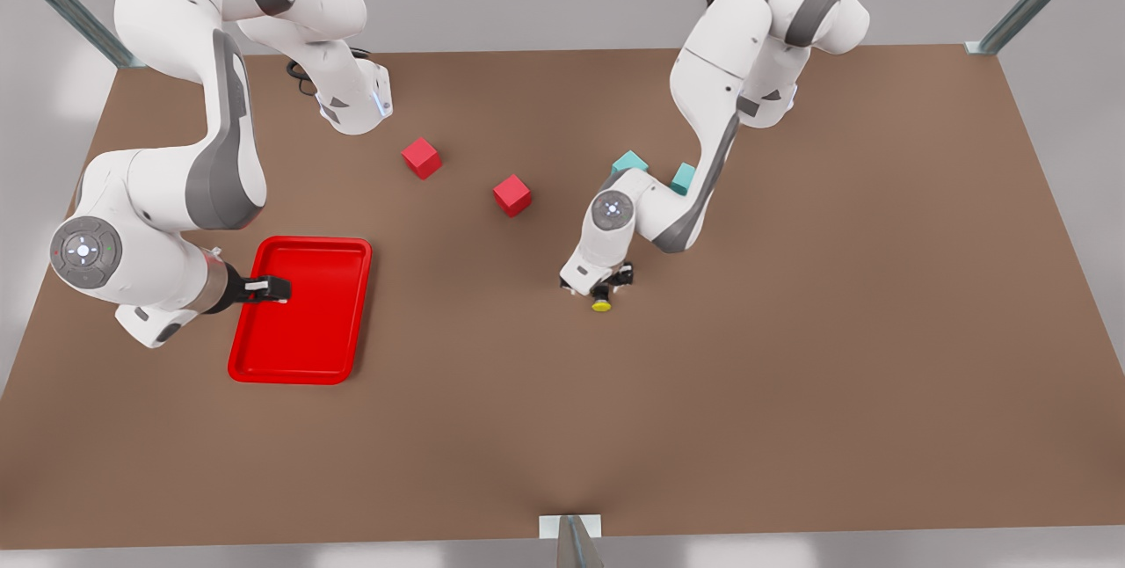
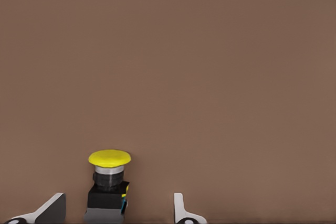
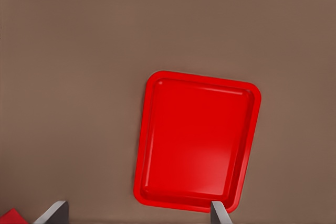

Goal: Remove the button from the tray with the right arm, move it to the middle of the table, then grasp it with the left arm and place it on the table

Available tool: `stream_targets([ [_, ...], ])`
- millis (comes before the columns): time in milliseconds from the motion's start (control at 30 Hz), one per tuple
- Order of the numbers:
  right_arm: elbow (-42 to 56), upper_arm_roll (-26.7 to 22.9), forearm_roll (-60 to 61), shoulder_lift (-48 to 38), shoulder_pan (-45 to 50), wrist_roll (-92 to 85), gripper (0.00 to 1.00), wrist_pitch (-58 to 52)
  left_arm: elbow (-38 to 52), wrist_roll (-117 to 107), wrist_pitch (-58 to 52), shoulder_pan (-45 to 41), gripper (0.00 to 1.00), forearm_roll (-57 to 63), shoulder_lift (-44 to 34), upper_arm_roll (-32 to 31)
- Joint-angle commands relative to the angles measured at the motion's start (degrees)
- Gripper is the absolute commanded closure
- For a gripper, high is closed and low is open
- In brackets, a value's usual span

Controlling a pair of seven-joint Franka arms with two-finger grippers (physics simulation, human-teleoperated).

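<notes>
Brown desk [image 1: 791,392] fills the front view. 2 white arms: right arm [image 1: 176,190] at the frame's left, left arm [image 1: 703,155] right of centre. Red tray [image 1: 303,348] lies flat at lower left of centre, long side running up-down; nothing in it in the right wrist view [image 3: 197,140]. Right claw [image 1: 277,289] hangs over the tray's left edge, fingers spread wide apart, holding nothing. 2 red cubes [image 1: 422,157] [image 1: 511,195] sit apart at upper centre; 2 teal cubes [image 1: 629,163] [image 1: 684,178] just behind the left arm. Left claw [image 1: 608,285] is low at mid-frame, fingers [image 2: 51,208] open either side of the button [image 2: 108,182]. Button lies on its side on the desk, yellow cap towards the front, nearer 1 finger, not clearly touching either.
</notes>
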Motion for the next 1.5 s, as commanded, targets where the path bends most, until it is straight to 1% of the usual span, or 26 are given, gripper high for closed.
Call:
stream_targets([
  [0,0.03,0.0,0.02,-0.07,0.08,-7.85,0.0,0.35,0.02,8.49,0.86,1.0,0.0,-0.68,0.09,-0.58],
  [67,0.03,0.0,0.02,-0.07,0.08,-7.85,0.0,0.26,0.11,16.31,-2.48,1.7,0.0,-0.76,0.09,-0.49],
  [167,0.03,0.0,0.02,-0.07,0.7,-7.85,0.0,0.34,0.2,17.11,-2.92,1.88,0.0,-0.59,0.18,-0.41],
  [233,0.03,0.0,0.02,-0.07,0.7,-7.85,0.0,0.35,0.28,21.68,-2.92,1.88,0.0,-0.5,0.97,-0.41],
  [367,0.03,0.0,0.02,-0.07,0.79,-7.76,0.0,0.35,1.07,21.86,-2.92,1.97,0.0,-0.68,3.08,-0.49],
  [567,0.29,0.0,-0.95,-0.07,1.67,-6.27,0.0,0.96,1.6,21.95,-2.92,2.58,0.0,-0.59,4.04,-0.49],
  [667,0.2,0.0,-1.12,-0.07,1.75,-6.27,0.0,0.96,1.69,21.95,-2.92,2.58,0.11,-0.68,4.31,-0.49],
  [767,0.29,0.0,-1.13,-0.07,1.58,-6.27,0.0,0.96,1.78,21.86,-2.92,2.49,0.12,-0.77,4.31,-0.49],
  [833,0.38,0.0,-1.04,-0.07,1.58,-5.65,0.0,0.96,1.78,21.95,-2.83,2.49,0.16,-0.77,4.31,-0.49],
  [900,0.38,0.0,-1.04,-0.07,1.58,-5.65,0.0,0.96,1.78,21.95,-2.83,2.58,0.27,-0.77,4.31,-0.49],
  [1000,0.38,0.0,-1.13,-0.07,1.66,-5.65,0.0,1.14,1.78,21.95,-2.66,2.58,0.35,-0.77,4.75,-0.49],
  [1200,0.38,0.0,-1.13,-0.07,1.49,-5.65,0.0,1.66,1.78,21.77,-2.74,2.58,0.36,-0.77,5.01,-0.49],
  [1333,0.29,0.0,-1.13,-0.07,1.49,-5.65,0.0,1.75,1.87,21.77,-2.74,2.58,0.42,-0.85,5.1,-0.49],
  [1467,0.38,0.0,-1.13,-0.07,1.4,-5.65,0.0,1.84,2.48,21.6,-3.1,2.58,0.42,-1.03,5.1,-0.49],
])
